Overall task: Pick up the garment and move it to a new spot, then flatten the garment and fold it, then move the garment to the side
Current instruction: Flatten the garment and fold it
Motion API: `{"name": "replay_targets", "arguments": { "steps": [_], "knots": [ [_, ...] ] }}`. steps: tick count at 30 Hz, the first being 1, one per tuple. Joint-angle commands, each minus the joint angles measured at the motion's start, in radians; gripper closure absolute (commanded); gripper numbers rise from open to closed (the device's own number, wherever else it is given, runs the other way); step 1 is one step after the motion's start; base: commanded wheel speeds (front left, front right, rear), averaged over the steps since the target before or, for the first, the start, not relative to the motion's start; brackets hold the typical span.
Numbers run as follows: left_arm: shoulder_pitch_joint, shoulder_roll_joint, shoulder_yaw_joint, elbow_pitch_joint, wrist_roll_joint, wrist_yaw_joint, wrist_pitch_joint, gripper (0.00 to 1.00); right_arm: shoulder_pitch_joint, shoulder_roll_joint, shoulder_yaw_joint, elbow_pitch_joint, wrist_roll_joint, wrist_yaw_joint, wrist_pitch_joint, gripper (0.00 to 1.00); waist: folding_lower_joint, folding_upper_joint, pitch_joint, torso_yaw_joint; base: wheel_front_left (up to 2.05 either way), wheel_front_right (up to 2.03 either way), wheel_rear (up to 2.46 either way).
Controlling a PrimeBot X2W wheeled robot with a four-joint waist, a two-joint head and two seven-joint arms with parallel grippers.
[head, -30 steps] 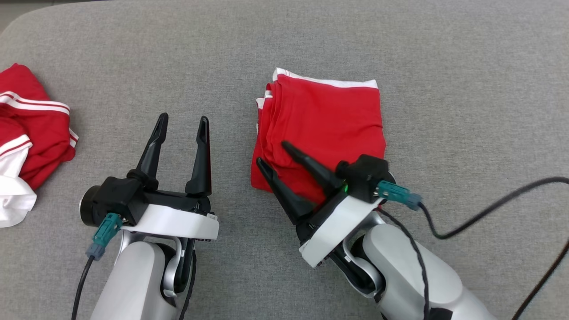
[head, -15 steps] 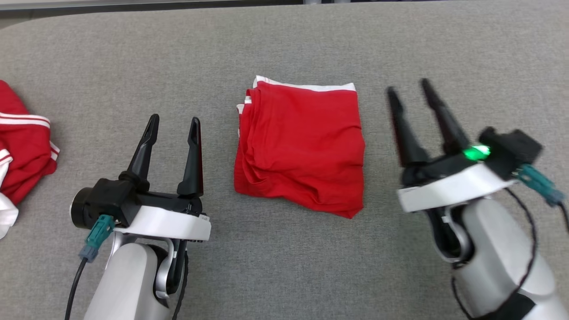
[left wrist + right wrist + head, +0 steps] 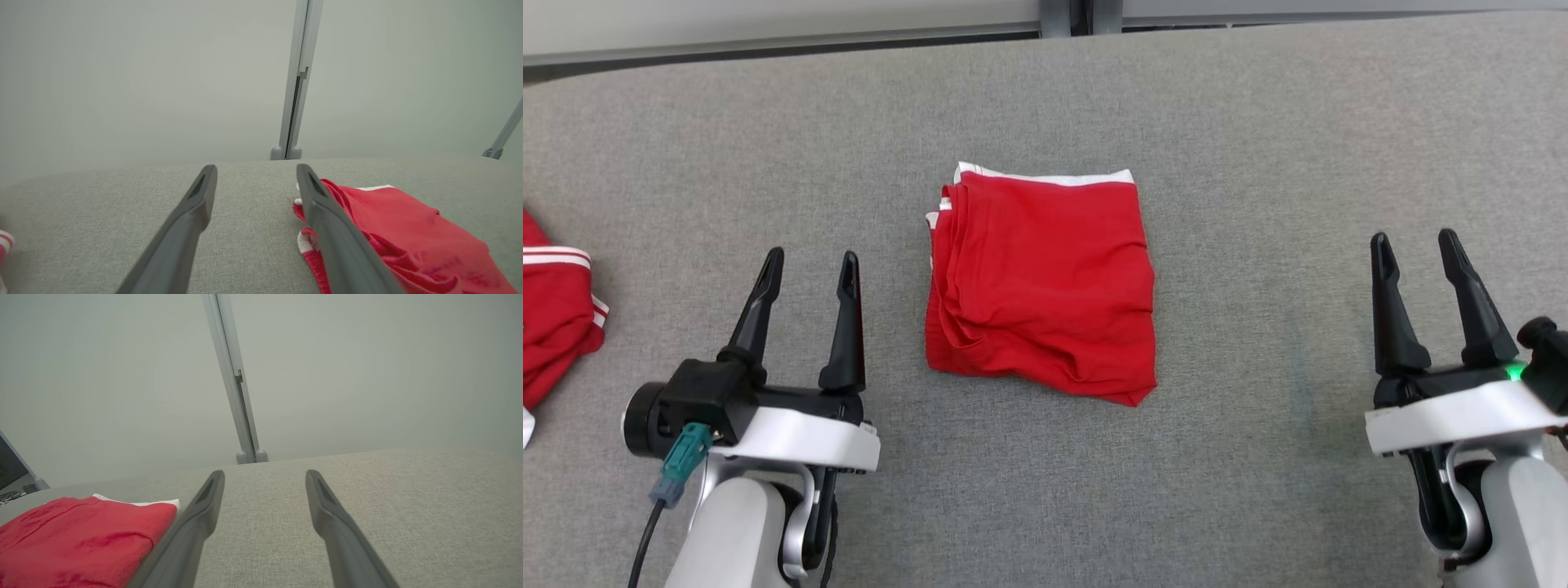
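Note:
A red garment (image 3: 1041, 282) with white trim lies folded into a rough square at the middle of the grey fabric surface (image 3: 1258, 147). It appears at the right of the left wrist view (image 3: 392, 228) and at the lower left of the right wrist view (image 3: 77, 539). My left gripper (image 3: 810, 263) stands open to the garment's left, fingers pointing away from me, nothing between them. My right gripper (image 3: 1414, 242) stands open well to the garment's right, also holding nothing. Neither gripper touches the cloth.
Another red garment with white stripes (image 3: 556, 318) lies bunched at the left edge of the surface. A pale wall with a grey vertical post (image 3: 296, 77) runs along the far edge. Bare grey fabric surrounds the folded garment.
My right gripper moved away from above the folded garment, opened fully, and swung far out to the right. The head camera shifted, so the whole scene slid leftward and downward. The left gripper stayed open.

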Motion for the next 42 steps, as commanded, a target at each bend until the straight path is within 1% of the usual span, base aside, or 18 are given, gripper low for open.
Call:
{"name": "replay_targets", "arguments": {
  "steps": [1, 7, 12, 22, 29, 42],
  "knots": [
    [0.013, 0.007, 0.005, 0.001, -0.003, 0.007, -0.001, 0.00, 0.017, 0.000, -0.006, -0.010, -0.005, 0.000, 0.005, 0.00, 0.0000, 0.0000, -0.013, -0.005, 0.00, 0.00, 0.00],
    [0.067, 0.019, 0.007, -0.002, -0.011, 0.016, 0.010, 0.00, 0.098, 0.014, -0.035, -0.041, -0.034, 0.000, 0.038, 0.00, 0.0000, 0.0000, -0.071, -0.009, 0.00, 0.00, 0.00],
    [0.121, 0.027, 0.012, -0.014, -0.018, 0.031, 0.024, 0.00, 0.155, 0.021, -0.033, -0.052, -0.041, 0.000, 0.059, 0.00, 0.0000, 0.0000, -0.127, -0.016, 0.00, 0.00, 0.00],
    [0.232, 0.031, 0.011, -0.043, -0.034, 0.056, 0.056, 0.00, 0.243, 0.012, -0.043, -0.077, -0.060, 0.000, 0.106, 0.00, 0.0000, 0.0000, -0.212, -0.012, 0.00, 0.00, 0.00],
    [0.283, 0.038, 0.006, -0.062, -0.030, 0.071, 0.072, 0.00, 0.291, 0.019, -0.046, -0.107, -0.075, 0.000, 0.142, 0.00, 0.0000, 0.0000, -0.255, -0.015, 0.00, 0.00, 0.00],
    [0.316, 0.053, 0.001, -0.085, -0.036, 0.086, 0.089, 0.00, 0.324, 0.027, -0.040, -0.151, -0.084, 0.000, 0.182, 0.00, 0.0000, 0.0000, -0.283, -0.016, 0.00, 0.00, 0.00]
  ]
}}
